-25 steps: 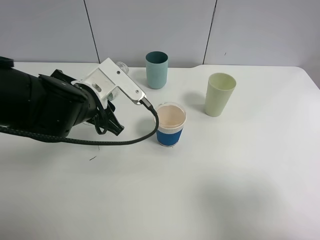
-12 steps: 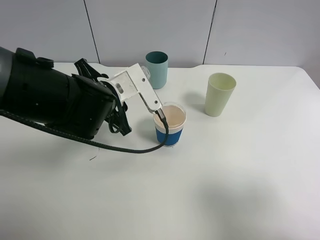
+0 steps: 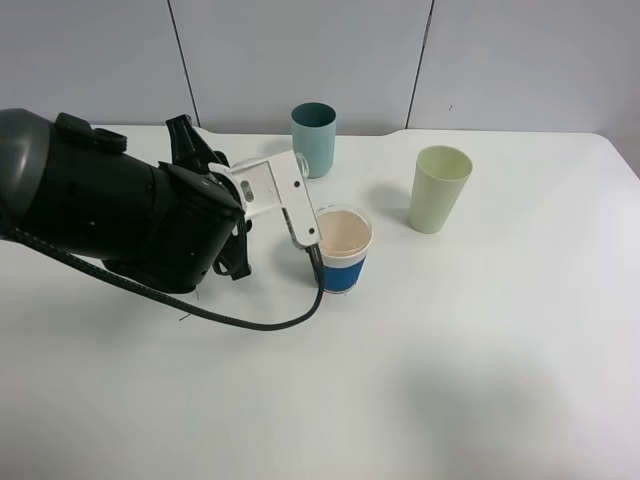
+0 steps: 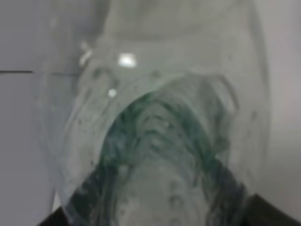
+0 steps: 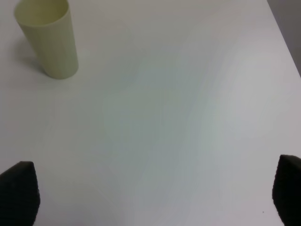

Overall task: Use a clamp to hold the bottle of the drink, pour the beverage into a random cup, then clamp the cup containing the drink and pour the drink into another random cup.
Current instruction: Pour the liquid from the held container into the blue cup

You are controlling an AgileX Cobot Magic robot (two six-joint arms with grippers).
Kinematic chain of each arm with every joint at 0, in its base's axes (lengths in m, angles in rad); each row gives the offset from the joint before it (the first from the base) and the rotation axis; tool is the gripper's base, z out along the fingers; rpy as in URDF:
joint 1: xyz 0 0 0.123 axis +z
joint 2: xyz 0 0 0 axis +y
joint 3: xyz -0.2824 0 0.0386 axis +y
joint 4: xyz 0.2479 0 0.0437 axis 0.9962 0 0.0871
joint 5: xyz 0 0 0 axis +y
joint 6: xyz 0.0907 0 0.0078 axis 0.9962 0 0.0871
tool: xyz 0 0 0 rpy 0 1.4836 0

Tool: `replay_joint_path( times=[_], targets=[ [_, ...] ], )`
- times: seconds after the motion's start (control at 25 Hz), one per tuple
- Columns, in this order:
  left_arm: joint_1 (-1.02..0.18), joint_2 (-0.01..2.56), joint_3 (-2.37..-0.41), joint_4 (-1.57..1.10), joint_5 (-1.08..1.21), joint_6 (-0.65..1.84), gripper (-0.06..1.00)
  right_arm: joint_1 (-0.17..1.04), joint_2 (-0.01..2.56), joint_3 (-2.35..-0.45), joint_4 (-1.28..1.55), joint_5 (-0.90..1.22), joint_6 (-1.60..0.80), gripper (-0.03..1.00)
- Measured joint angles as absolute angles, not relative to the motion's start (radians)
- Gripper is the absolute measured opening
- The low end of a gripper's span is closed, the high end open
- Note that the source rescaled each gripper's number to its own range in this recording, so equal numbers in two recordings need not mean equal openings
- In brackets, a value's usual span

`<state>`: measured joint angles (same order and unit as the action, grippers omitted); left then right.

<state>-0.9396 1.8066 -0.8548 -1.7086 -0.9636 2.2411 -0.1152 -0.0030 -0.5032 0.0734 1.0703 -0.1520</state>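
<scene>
My left gripper [image 4: 160, 214] is shut on a clear plastic bottle [image 4: 160, 117] that fills the left wrist view. In the exterior view the black left arm [image 3: 130, 215] and its white camera bracket [image 3: 275, 195] hide most of the bottle, right beside a blue-banded paper cup [image 3: 342, 250] with a pale beige inside. A teal cup [image 3: 314, 138] stands behind it and a pale green cup [image 3: 438, 187] to the right, also in the right wrist view [image 5: 49, 40]. My right gripper [image 5: 153, 197] is open and empty over bare table, out of the exterior view.
The white table [image 3: 480, 360] reaches a grey panelled wall [image 3: 500, 60] at the back. A black cable [image 3: 260, 322] loops from the left arm down in front of the paper cup.
My left arm has moved right and turned, bringing the bottle and bracket up against the paper cup's left side. The cups have not moved.
</scene>
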Motion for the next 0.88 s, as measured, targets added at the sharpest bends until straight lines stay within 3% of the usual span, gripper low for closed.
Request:
replay_joint_path(
  times=[0.88],
  targets=[
    [-0.978, 1.872, -0.934, -1.666, -1.011, 2.452, 0.0, -0.115, -0.003, -0.503, 0.073, 1.07, -0.152, 1.0]
  ],
)
